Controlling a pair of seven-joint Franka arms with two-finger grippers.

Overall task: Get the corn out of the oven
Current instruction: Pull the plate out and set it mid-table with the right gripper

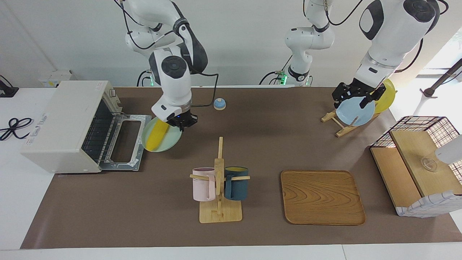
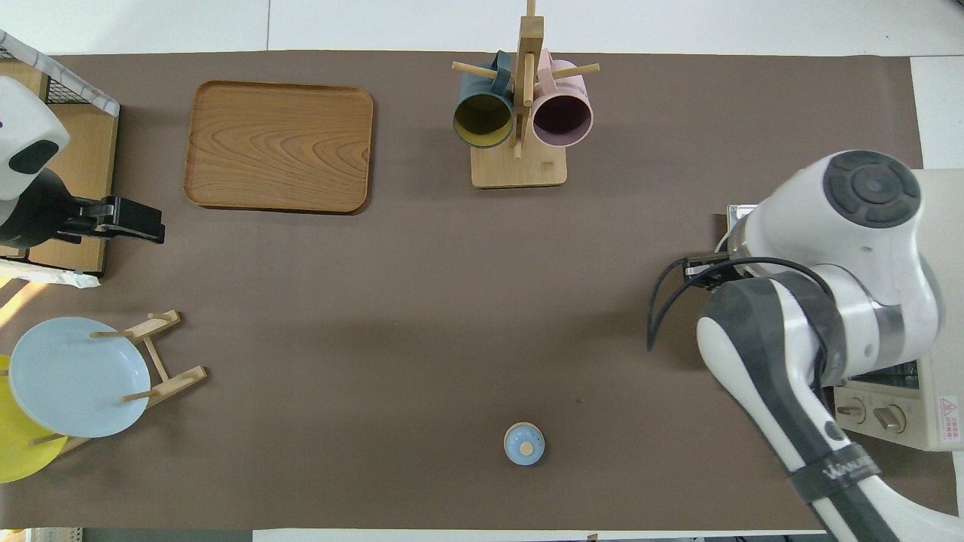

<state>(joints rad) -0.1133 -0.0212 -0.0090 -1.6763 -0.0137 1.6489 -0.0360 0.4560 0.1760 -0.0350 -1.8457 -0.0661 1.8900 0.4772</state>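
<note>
The cream-white oven stands at the right arm's end of the table with its door folded down; its wire rack looks bare. In the overhead view only a corner of the oven shows. The yellow corn lies on a pale green plate just beside the open door. My right gripper is shut on that plate's rim. In the overhead view the right arm hides the plate and the corn. My left gripper is open beside the basket shelf and waits; it also shows in the overhead view.
A blue plate and a yellow plate stand in a wooden rack. A mug stand with a pink and a dark mug, a wooden tray, a basket shelf and a small blue lid are on the table.
</note>
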